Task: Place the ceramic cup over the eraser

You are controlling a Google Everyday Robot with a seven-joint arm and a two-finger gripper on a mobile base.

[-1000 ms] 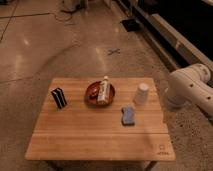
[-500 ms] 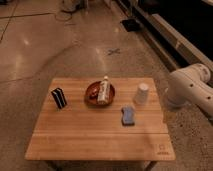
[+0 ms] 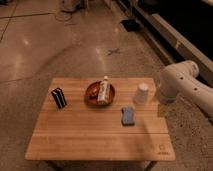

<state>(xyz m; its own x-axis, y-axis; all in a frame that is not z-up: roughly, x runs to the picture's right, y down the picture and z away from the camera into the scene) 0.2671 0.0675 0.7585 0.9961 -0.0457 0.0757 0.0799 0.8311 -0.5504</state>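
Claw (image 3: 163, 106) hangs at the edge of the tabletop (image 3: 100, 136), at the end of the white arm, well above board level. It stands part open w/ nothing in it.

Ceramic cup (image 3: 142, 93) stands just beside the claw, on the board side, apart from it as far as I can tell. It's the closest obj to the claw, so prob the arm is set up here to reach for it. Cup looks narrower at top than at base, which would suit mouth-down, ready to drop over sth; can't confirm the rim though. It's plain white w/ a smooth glazed look & no handle. Grip has to go on the round tapered wall, which is likely slippery.

Eraser (image 3: 59, 97) sits at the far end of the tabletop from the claw, well apart. It's a small black block w/ a pale stripe on its side, standing up on edge. That makes it narrow enough to fit under the cup, but it could tip if the rim clips it.

Btwn claw & eraser is a round brown bowl (image 3: 91, 98), glossy, w/ a white labelled bottle (image 3: 104, 90) lying in it. Carry path prob needs to pass above these. Blue spongy pad (image 3: 128, 115) lies flat near the claw, on the cup's camera side. Tabletop is pale wood planks, matte.
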